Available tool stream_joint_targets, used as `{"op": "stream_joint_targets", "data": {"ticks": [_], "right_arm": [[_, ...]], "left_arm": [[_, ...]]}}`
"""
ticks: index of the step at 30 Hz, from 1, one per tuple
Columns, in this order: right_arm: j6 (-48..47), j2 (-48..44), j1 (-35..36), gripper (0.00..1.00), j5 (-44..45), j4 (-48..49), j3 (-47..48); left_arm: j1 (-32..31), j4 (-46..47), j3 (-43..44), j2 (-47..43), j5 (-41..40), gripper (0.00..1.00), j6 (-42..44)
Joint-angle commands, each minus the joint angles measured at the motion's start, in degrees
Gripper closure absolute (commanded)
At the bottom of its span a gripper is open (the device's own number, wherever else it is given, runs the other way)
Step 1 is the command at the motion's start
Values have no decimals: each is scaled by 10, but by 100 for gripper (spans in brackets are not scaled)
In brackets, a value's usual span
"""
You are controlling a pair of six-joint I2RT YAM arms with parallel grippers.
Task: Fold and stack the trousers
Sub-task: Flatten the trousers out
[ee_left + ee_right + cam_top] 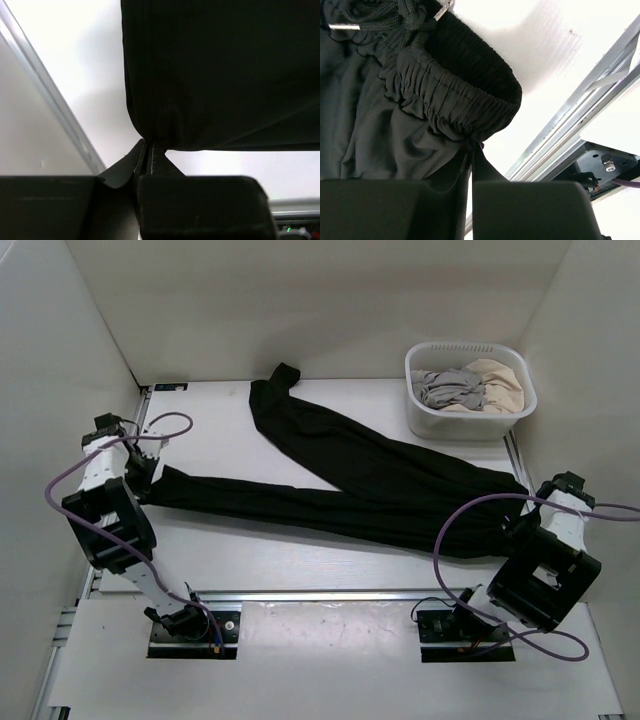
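Note:
The black trousers [350, 485] lie spread across the table, one leg running to the far middle, the other to the left. My left gripper [150, 478] is shut on the hem of the near leg [215, 70]; its jaws pinch the fabric edge. My right gripper [515, 525] is shut on the elastic waistband [455, 95] at the right end, with the drawstring [380, 17] visible above it.
A white basket [470, 415] at the far right holds a grey garment [450, 388] and a beige garment [498, 382]. White walls close in the table on three sides. A metal rail [330, 595] runs along the near edge.

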Motion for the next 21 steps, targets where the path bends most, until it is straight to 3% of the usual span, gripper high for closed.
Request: {"op": "stream_joint_targets", "data": {"ticks": [1, 7, 9, 10, 11, 14, 15, 18, 21], "right_arm": [[-14, -12, -12, 100, 16, -19, 15], [-32, -18, -63, 100, 11, -31, -53], [-32, -18, -72, 98, 0, -31, -47], [-32, -13, -77, 91, 6, -31, -41], [-32, -13, -77, 73, 6, -31, -41], [-32, -13, -82, 36, 11, -31, -35], [-32, -13, -82, 20, 11, -31, -29], [-32, -18, -82, 13, 5, -26, -47], [-32, -11, -82, 13, 5, -14, -53]], "left_arm": [[24, -8, -32, -31, -83, 86, 48], [61, -14, -116, -39, -124, 86, 63], [79, -14, -129, -26, -124, 78, 63], [84, -14, -129, -26, -119, 57, 70], [91, -14, -134, -26, -113, 48, 70], [103, -34, -96, -26, -69, 31, 81], [103, -53, -78, -26, -57, 18, 81], [103, -59, -4, -3, -17, 17, 66], [96, -59, 55, 42, 54, 17, 45]]}}
